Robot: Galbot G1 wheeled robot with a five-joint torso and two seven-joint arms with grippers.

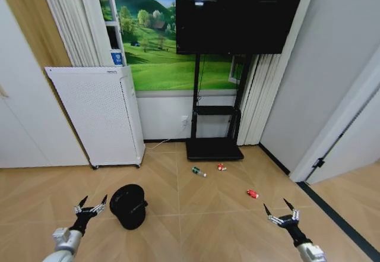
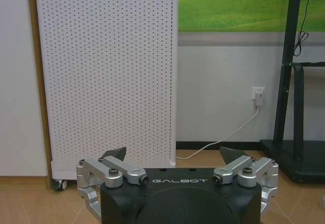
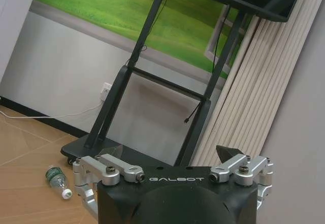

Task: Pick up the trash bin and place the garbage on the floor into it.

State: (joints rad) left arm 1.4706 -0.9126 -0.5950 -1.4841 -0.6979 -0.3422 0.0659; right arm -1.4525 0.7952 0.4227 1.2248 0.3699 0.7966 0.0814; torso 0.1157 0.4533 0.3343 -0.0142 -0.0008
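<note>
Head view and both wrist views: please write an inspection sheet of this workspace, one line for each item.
Surface: floor, tan herringbone wood, dark strip at right.
Job's things: trash bin upright near left gripper; plastic bottle, two red cans lying on floor.
Clutter: nothing seen.
Grippers: left gripper open, beside bin; right gripper open, above bare floor.
Cables: white cord from wall socket along floor.
Surroundings: white perforated appliance, TV on black stand, curtains.
</note>
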